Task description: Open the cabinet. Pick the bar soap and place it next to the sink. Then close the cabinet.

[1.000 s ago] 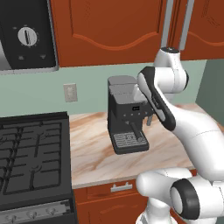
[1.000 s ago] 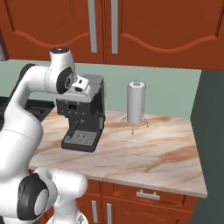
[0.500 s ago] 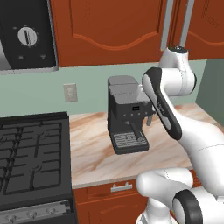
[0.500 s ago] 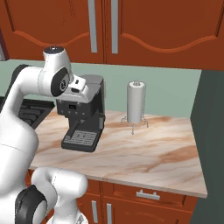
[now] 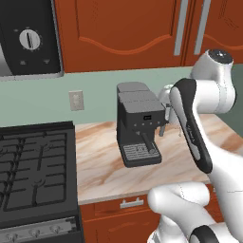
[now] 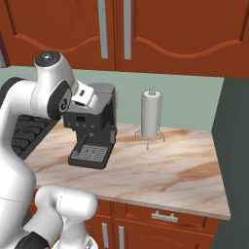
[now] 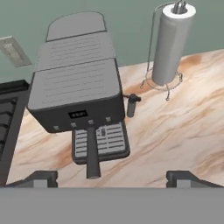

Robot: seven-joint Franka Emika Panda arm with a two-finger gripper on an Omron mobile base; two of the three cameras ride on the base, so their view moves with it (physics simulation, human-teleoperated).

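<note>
The cabinet [image 5: 123,33] hangs above the counter, and both its reddish-brown arched doors [image 6: 185,29] are shut, the long silver handles [image 6: 103,29] side by side. In the hand view my gripper [image 7: 111,178] is open, its two dark fingertips [image 7: 43,177] far apart at the bottom edge with nothing between them. It hovers over the counter and looks down on a black coffee machine [image 7: 76,87]. The bar soap is out of view. The sink is out of view.
The coffee machine [image 6: 92,126] stands on the marble counter [image 6: 170,165], with a white paper-towel roll [image 6: 151,114] on a wire stand to its right. A black stove [image 5: 33,171] lies to the left. Drawers with short pulls [image 6: 163,216] run below the counter.
The arm's upper joint has swung a little to the right in the left base view. The jaws have opened wide. Nothing on the counter has moved.
</note>
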